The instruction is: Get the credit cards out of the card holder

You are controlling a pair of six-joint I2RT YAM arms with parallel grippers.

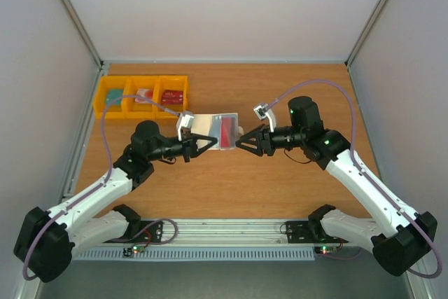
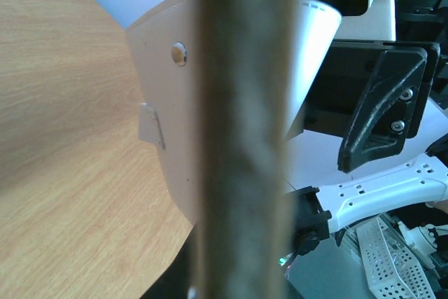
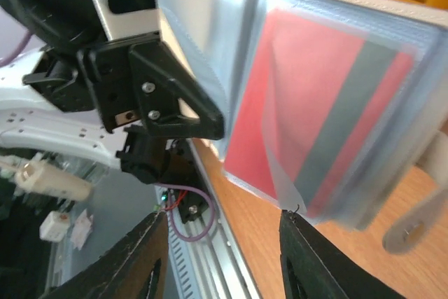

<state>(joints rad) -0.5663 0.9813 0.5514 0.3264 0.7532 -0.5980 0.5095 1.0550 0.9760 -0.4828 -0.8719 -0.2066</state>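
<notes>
Closest to the right wrist lens, the right gripper's (image 3: pixel 222 223) two fingers stood parted with nothing between them, aimed at the open face of the holder (image 3: pixel 203 40) just ahead. A red card (image 3: pixel 301 96) with a grey stripe sat under the clear pocket on that face, fully in as far as I could see.

Opposite, the left gripper (image 1: pixel 201 145) looked clamped on the holder's cream half, holding it raised off the desk (image 1: pixel 231 187). Its own camera showed only a blurred band right at the lens, so I judged that grip from the other views. The holder hung over the middle of the desk, a little toward the far edge. Yellow bins (image 1: pixel 143 96) sat side by side in the far left corner, with a few cards lying in them.

To my eye the step was passing the holder to the right gripper, with the holder presented and the pinch not yet made. The right fingers would need to reach the holder's free half. They would then have to close on the holder itself and hold it while the left let go.
</notes>
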